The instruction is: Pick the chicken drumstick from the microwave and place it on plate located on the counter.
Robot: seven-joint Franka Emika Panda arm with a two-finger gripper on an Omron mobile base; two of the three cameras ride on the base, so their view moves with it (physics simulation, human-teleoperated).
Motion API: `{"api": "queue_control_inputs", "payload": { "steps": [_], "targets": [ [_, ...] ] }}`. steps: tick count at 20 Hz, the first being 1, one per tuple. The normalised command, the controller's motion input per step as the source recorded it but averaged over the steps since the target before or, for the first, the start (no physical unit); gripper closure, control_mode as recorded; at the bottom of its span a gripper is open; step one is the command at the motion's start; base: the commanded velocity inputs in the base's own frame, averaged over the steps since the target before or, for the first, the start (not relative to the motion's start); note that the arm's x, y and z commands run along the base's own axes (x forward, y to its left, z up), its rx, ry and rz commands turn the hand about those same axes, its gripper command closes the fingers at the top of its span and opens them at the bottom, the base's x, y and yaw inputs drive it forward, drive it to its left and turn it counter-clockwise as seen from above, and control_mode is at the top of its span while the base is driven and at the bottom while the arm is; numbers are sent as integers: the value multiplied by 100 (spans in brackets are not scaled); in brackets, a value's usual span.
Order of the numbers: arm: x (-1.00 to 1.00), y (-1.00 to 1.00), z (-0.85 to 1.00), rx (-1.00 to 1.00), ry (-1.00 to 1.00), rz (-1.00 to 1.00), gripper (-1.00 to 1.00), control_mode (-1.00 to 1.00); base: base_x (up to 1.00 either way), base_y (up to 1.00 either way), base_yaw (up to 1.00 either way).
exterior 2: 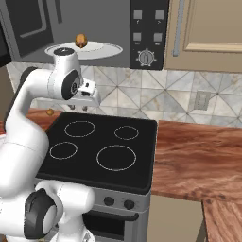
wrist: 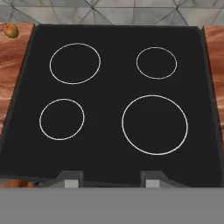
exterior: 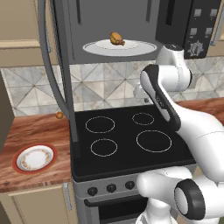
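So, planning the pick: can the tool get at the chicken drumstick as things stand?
Probably yes: the microwave door is open, the chicken drumstick lies uncovered on its white disc, though the tool points down at the stove.

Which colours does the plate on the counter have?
The plate has a red rim, white centre, tan patterned ring; clearest in left base view.

The gripper (wrist: 109, 178) is being cut off by the hand view's bottom edge, so only the finger tips (wrist: 69, 179) are being shown. Above it, the tiled backsplash is being cropped by the top edge.
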Motion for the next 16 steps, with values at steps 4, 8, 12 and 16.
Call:
{"api": "queue_control_inputs", "payload": {
  "steps": [4, 8, 12, 16],
  "targets": [
    [-20, 0, 6, 0, -16, 0, -100, -100, 0, 0, 0],
    [-39, 0, 59, 0, -31, 0, -100, -100, 0, 0, 0],
    [-30, 0, 87, 0, -37, 0, -100, -100, 0, 0, 0],
    [-18, 0, 100, 0, -25, 0, -100, -100, 0, 0, 0]
  ]
}}
